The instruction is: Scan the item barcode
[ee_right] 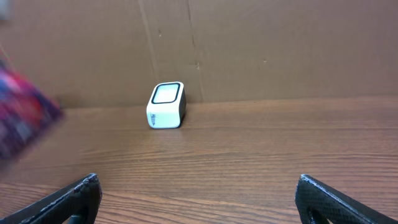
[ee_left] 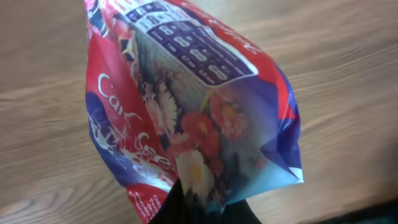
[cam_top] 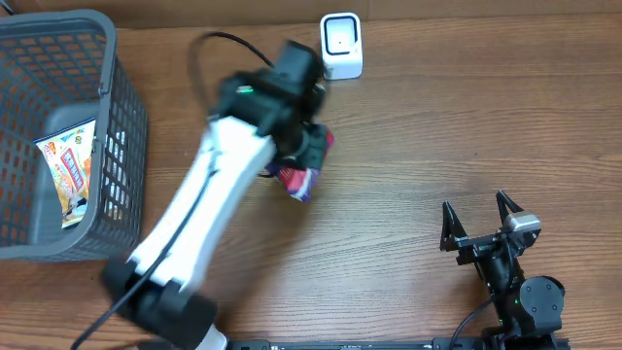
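Note:
My left gripper (cam_top: 303, 160) is shut on a red, blue and purple bag of panty liners and holds it above the table's middle. In the left wrist view the bag (ee_left: 186, 106) fills the frame, its dark size chart at the top, pinched at its lower end by my left gripper (ee_left: 205, 208). No barcode shows. The white scanner (cam_top: 341, 45) with its glass face stands at the table's back edge, just beyond the bag. The right wrist view shows the scanner (ee_right: 166, 105) ahead and the bag (ee_right: 25, 115) blurred at the left. My right gripper (cam_top: 479, 216) rests open at the front right.
A grey plastic basket (cam_top: 121, 126) stands at the left with a snack packet (cam_top: 70, 168) inside. A cardboard wall (ee_right: 267, 50) closes off the back of the table.

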